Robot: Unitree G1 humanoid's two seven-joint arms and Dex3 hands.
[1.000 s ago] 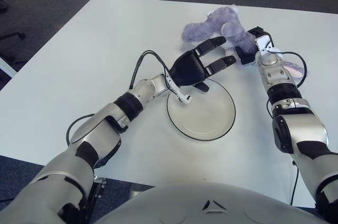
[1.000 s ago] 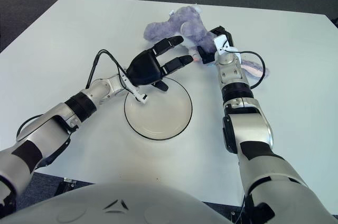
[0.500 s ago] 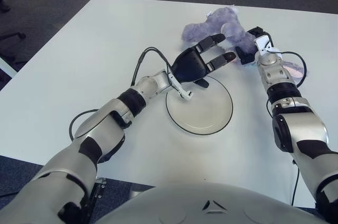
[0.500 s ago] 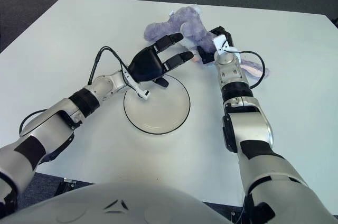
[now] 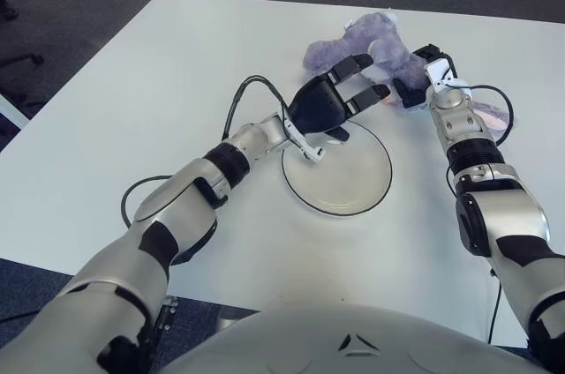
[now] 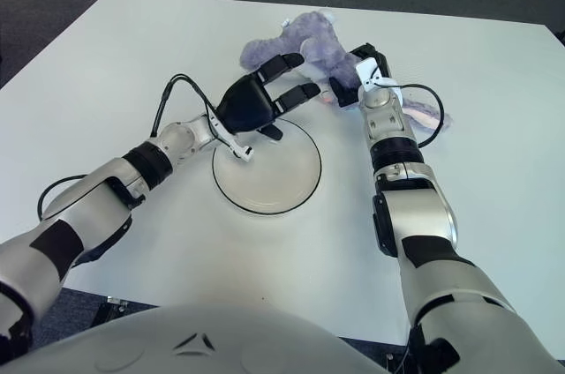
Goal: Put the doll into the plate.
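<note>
1. Tabletop: white, carrying a plate and a doll.
2. Plate: round, white with a dark rim, lying flat on the tabletop. Nothing lies inside it.
3. Doll: a purple plush toy on the tabletop beyond the plate's far edge, wholly outside the plate. A pale pink part shows beyond the plate to its right, past the right forearm.
4. Left robot hand: over the plate's far-left rim, fingers spread and extended toward the doll, holding nothing. Its upper fingertip shows at the doll's near edge; contact cannot be confirmed. The thumb points down toward the plate's rim.
5. Right robot hand: beyond the plate's far-right edge, against the doll's right side. Whether its fingers are closed on the doll cannot be told, as they are hidden behind the wrist.
6. A black cable loops above the left wrist, to the plate's left.
</note>
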